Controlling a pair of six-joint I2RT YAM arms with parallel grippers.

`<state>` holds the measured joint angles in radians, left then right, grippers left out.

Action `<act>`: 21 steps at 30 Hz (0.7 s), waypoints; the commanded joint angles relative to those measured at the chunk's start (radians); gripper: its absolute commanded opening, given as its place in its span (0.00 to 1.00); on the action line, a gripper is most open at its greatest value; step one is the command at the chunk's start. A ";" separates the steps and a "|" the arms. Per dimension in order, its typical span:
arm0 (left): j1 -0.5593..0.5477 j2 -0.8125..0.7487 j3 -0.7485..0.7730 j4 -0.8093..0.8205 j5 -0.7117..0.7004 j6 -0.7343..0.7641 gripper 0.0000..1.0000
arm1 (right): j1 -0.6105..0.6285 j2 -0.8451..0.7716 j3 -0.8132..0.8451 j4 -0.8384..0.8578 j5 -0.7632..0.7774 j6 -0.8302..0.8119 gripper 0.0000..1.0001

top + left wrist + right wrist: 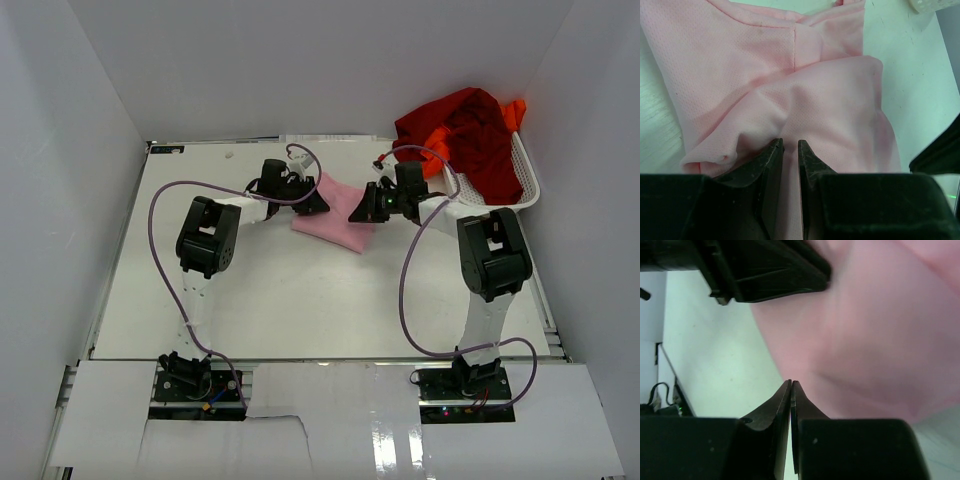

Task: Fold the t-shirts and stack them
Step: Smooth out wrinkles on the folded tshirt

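Pink shirt [335,222] fold in hand: cloth is pinched by left end effector [789,143]; right end effector [791,383] is pressed together at 3 o'clock edge. Grip likely needed there next.

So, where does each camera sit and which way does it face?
Top external: above and behind, looking down on the table; left arm, right arm show.
Left wrist: looks past the left pincer onto the pink t-shirt.
Right wrist: looks past the right pincer at that shirt's edge.
Shared: both wrist views see the pink t-shirt.
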<state>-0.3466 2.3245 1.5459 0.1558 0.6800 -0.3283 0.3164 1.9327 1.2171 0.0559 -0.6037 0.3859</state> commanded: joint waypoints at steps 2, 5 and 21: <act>-0.003 -0.013 -0.017 -0.108 -0.106 0.044 0.31 | 0.046 0.064 0.059 0.047 -0.139 0.060 0.08; -0.003 -0.019 -0.020 -0.108 -0.111 0.046 0.31 | 0.067 0.106 0.084 0.068 -0.151 0.079 0.08; -0.003 -0.031 -0.027 -0.128 -0.129 0.071 0.32 | -0.006 0.042 -0.125 -0.054 -0.027 0.022 0.08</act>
<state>-0.3523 2.3104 1.5455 0.1291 0.6411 -0.3004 0.3386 2.0583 1.1603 0.0624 -0.7086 0.4591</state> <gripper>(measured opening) 0.313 0.078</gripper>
